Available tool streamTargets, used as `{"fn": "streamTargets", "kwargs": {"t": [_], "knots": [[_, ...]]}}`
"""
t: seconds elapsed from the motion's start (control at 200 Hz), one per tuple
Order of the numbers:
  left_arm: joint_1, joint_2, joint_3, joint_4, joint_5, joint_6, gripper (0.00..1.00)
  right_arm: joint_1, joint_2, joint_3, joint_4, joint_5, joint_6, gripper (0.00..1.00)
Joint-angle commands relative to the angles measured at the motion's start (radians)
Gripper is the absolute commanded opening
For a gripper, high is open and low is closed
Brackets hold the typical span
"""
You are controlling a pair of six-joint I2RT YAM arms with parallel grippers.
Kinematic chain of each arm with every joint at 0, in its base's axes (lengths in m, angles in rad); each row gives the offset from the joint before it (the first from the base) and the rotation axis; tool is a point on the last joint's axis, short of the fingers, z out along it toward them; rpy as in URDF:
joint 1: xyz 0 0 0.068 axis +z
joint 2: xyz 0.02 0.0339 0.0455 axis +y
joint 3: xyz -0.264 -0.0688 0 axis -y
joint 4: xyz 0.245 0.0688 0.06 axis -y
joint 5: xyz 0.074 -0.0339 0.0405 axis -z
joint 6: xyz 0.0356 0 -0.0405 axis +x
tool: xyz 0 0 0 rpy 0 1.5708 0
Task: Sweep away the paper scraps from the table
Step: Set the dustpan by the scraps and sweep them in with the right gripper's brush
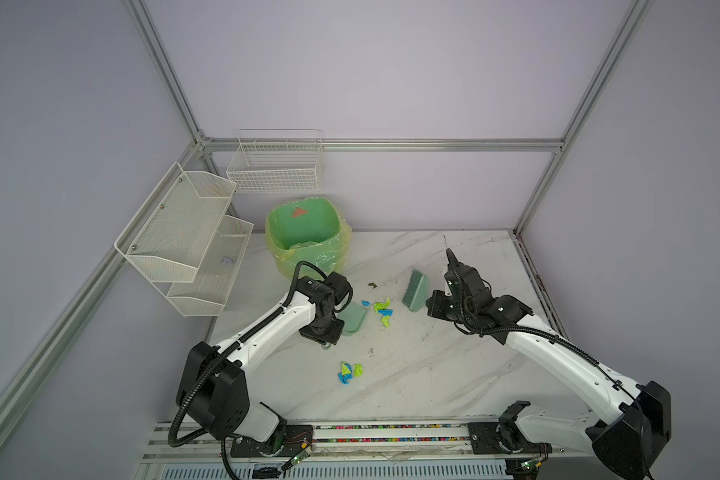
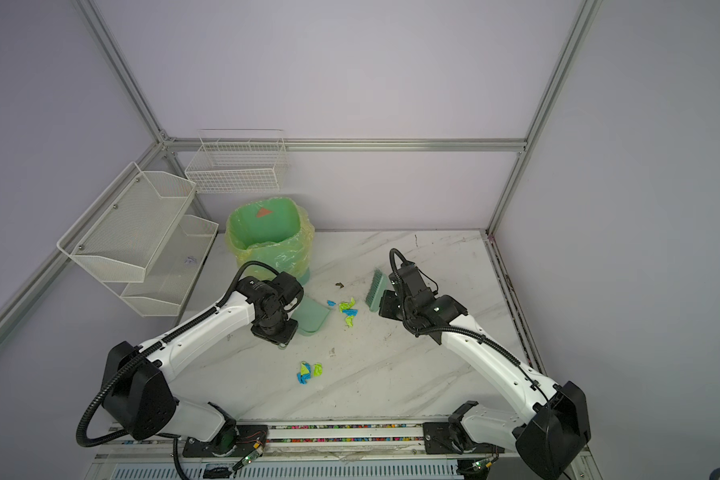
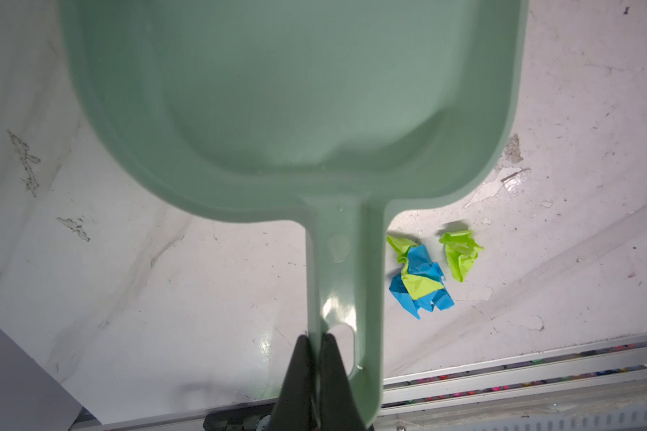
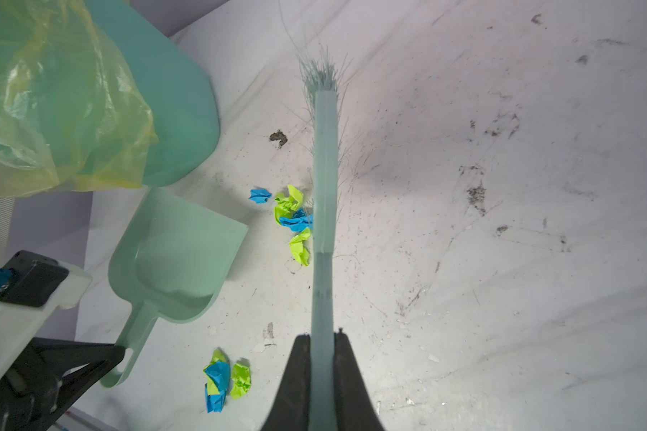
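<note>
The pale green dustpan fills mid-frame, the left gripper pinching its handle's end at the frame's edge, while blue and yellow-green paper scraps lie on the table just beside that handle.

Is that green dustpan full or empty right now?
Empty: the dustpan shows only bare green inside, and the paper scraps lie on the table beside it.

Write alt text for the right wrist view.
The right gripper clamps a green brush reaching over the scuffed white table. Blue and yellow-green paper scraps lie between it and a green dustpan; a lined bin stands beyond.
</note>
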Motion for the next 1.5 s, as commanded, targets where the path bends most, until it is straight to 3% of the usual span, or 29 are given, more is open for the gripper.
{"fn": "streamTargets", "kwargs": {"t": [0.0, 0.715, 1.205, 1.495], "knots": [[-0.007, -0.009, -0.031, -0.002, 0.052, 0.001, 0.00, -0.003, 0.016, 0.064, -0.077, 0.087, -0.084, 0.00], [-0.034, 0.082, -0.031, 0.023, 0.126, 0.005, 0.00, 0.008, 0.112, 0.025, 0.019, -0.007, -0.119, 0.00], [-0.035, 0.119, -0.043, 0.059, 0.203, 0.017, 0.00, 0.194, 0.229, 0.083, 0.060, 0.016, -0.065, 0.00], [-0.035, 0.133, -0.036, 0.062, 0.203, 0.022, 0.00, 0.240, 0.173, 0.098, 0.114, -0.113, -0.039, 0.00]]}}
